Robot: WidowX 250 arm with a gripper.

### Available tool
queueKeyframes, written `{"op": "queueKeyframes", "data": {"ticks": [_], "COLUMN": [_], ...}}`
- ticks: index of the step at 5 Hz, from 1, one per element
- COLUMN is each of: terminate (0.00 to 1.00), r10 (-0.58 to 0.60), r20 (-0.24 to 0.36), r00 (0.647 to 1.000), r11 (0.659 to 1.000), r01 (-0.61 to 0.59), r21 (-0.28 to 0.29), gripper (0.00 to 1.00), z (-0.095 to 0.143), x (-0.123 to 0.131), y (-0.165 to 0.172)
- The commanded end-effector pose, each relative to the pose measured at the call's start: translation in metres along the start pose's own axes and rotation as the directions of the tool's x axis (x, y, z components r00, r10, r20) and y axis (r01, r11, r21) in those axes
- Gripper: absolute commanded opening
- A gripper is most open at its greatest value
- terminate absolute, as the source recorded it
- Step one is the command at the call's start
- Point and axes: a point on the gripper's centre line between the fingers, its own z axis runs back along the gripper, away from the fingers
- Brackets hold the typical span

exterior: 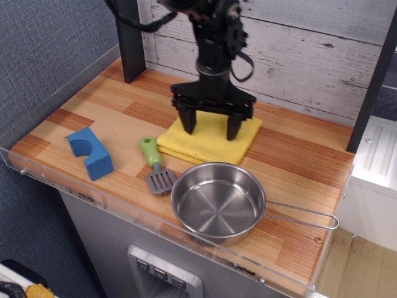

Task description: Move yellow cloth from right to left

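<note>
The yellow cloth [208, 141] lies folded and flat on the wooden counter, near the middle, just behind the steel pan [217, 205]. My gripper [211, 130] stands upright over the cloth with its two black fingers spread wide. Both fingertips [188, 126] rest on the cloth's top, one toward each side. The jaws are open and hold nothing. The cloth's left front corner touches or nearly touches the green handle of the spatula [155, 167].
A blue block [90, 152] sits at the front left. The pan's wire handle [304, 214] points right. A dark post [130, 37] stands at the back left. A clear plastic rim [93, 192] runs along the counter's front edge.
</note>
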Motion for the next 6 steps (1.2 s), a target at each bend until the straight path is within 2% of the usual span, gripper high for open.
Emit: {"op": "queueKeyframes", "data": {"ticks": [1, 2, 6], "terminate": [0.0, 0.0, 0.0], "r10": [0.059, 0.088, 0.111], "r20": [0.05, 0.048, 0.049], "r00": [0.997, 0.995, 0.993], "r11": [0.998, 0.996, 0.993], "r01": [-0.06, -0.089, -0.113], "r21": [0.013, 0.025, 0.034], "gripper": [1.0, 1.0, 1.0], "z": [0.009, 0.005, 0.003], "x": [0.019, 0.022, 0.025], "y": [0.029, 0.042, 0.059]}}
